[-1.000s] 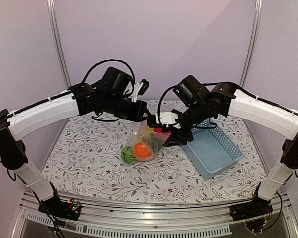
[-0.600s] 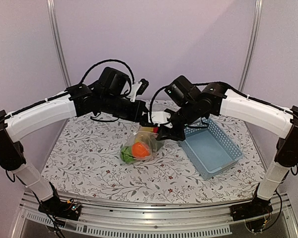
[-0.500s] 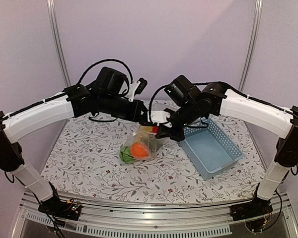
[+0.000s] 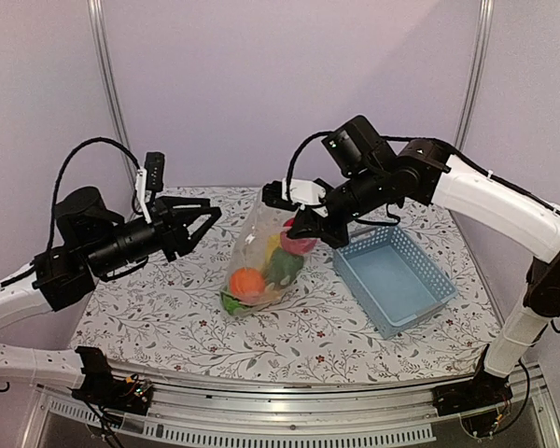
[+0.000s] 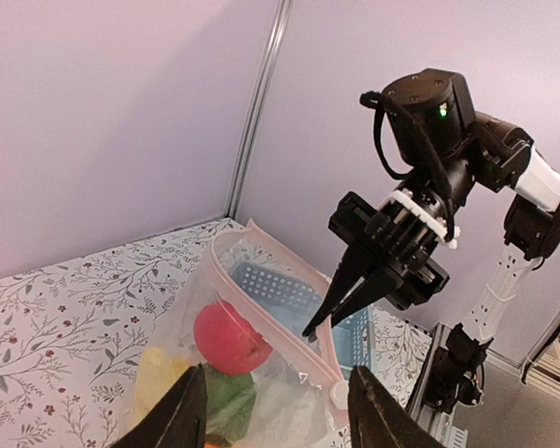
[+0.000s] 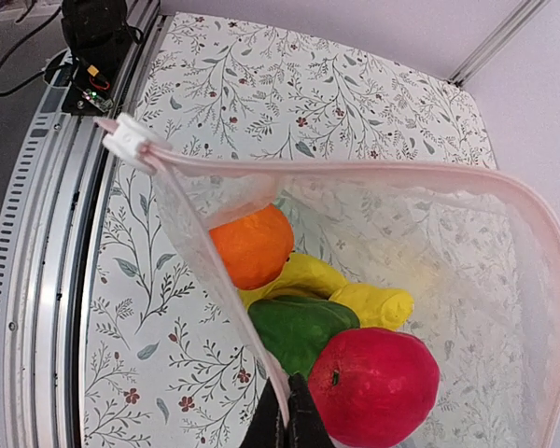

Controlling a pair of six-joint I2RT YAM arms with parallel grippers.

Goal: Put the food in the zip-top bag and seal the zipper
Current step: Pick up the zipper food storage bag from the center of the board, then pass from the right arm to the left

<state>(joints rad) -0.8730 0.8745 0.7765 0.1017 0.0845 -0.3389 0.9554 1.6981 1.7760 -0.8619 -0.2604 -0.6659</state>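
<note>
The clear zip-top bag (image 4: 261, 266) hangs over the middle of the table with its bottom on the cloth. Inside lies the food: an orange (image 6: 252, 245), a yellow banana (image 6: 345, 289), a green pepper (image 6: 299, 329) and a red apple (image 6: 378, 385). The pale pink zipper (image 6: 355, 168) gapes in a wide loop, its white slider (image 6: 131, 140) at one end. My right gripper (image 4: 301, 227) is shut on the near strip of the zipper (image 5: 289, 331) and holds the mouth up. My left gripper (image 4: 203, 222) stands open well to the left, apart from the bag (image 5: 252, 373).
A light-blue slotted basket (image 4: 397, 280) with nothing in it sits right of the bag, close to the right arm. The table's metal front rail (image 6: 37, 280) runs along the near edge. Two upright posts (image 4: 107, 93) stand at the back wall.
The left gripper let go of the bag, opened and swung back far to the left. The right gripper shut on the bag's mouth edge and lifted it, so the bag stands taller.
</note>
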